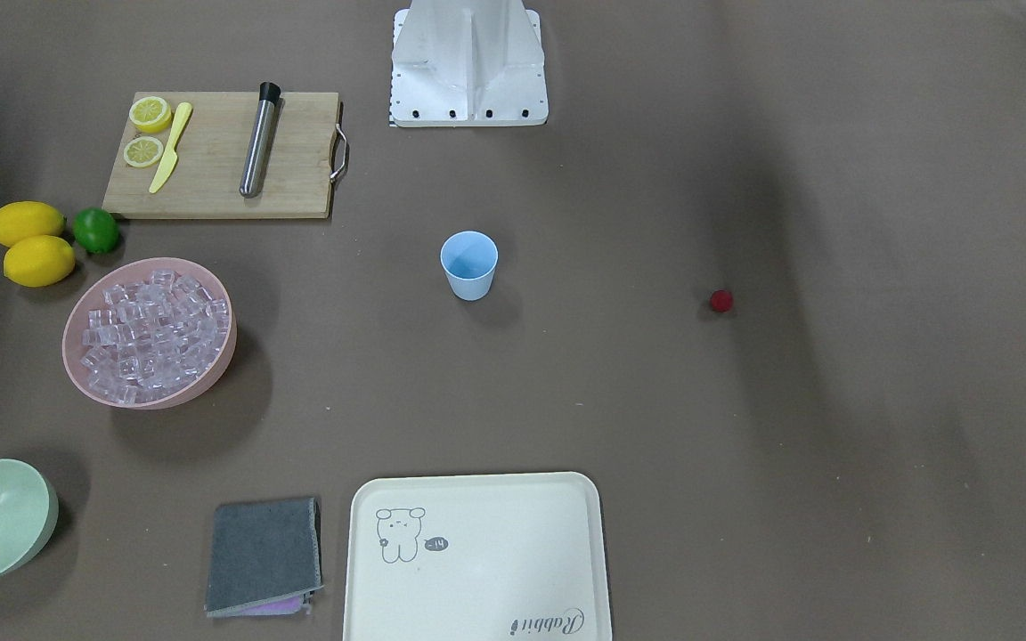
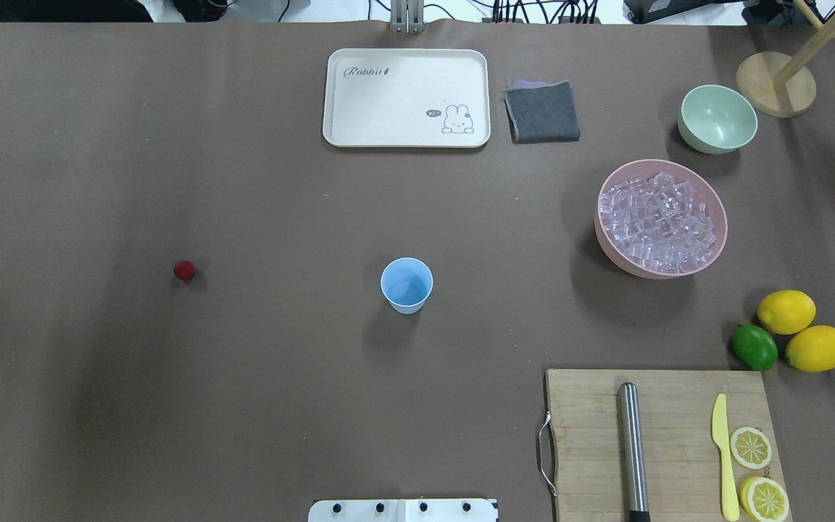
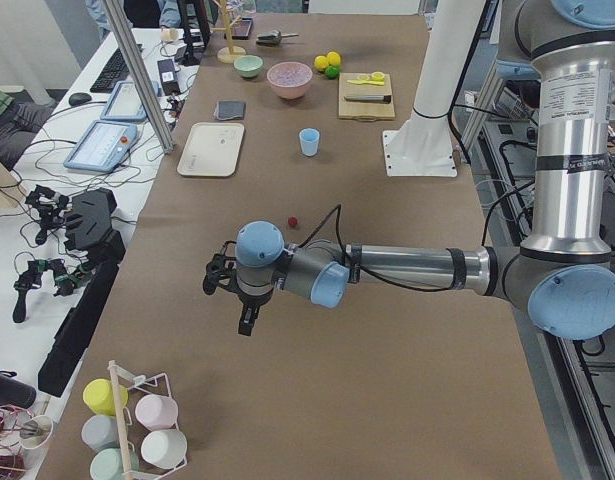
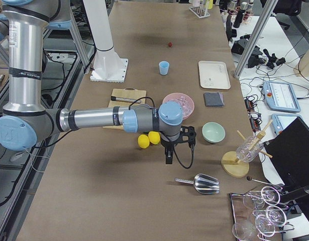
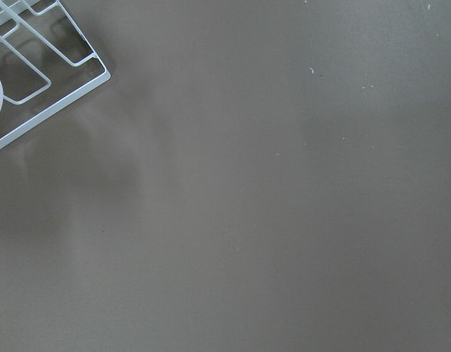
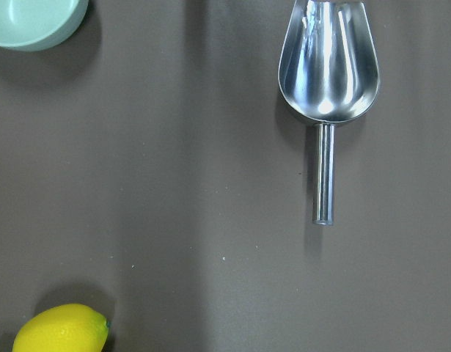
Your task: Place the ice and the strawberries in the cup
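Note:
The light blue cup (image 2: 406, 285) (image 1: 468, 264) stands upright and empty near the table's middle. One dark red strawberry (image 2: 184, 270) (image 1: 721, 301) lies alone on the brown mat on my left side. Clear ice (image 2: 660, 225) (image 1: 152, 334) fills a pink bowl (image 2: 609, 254) on my right side. The left gripper (image 3: 245, 320) hangs over bare mat well short of the strawberry and shows only in the exterior left view; it is empty, but I cannot tell whether it is open or closed. The right gripper (image 4: 168, 158) hangs beyond the lemons, near a metal scoop (image 6: 328, 66); it is empty too, and whether it is open or closed I cannot tell either.
A cutting board (image 2: 657, 442) holds a muddler, yellow knife and lemon slices. Two lemons (image 2: 802, 330) and a lime (image 2: 754, 346) lie beside it. A cream tray (image 2: 406, 98), grey cloth (image 2: 541, 111) and pale green bowl (image 2: 717, 118) sit at the far edge. A cup rack (image 3: 137, 420) stands at the left end.

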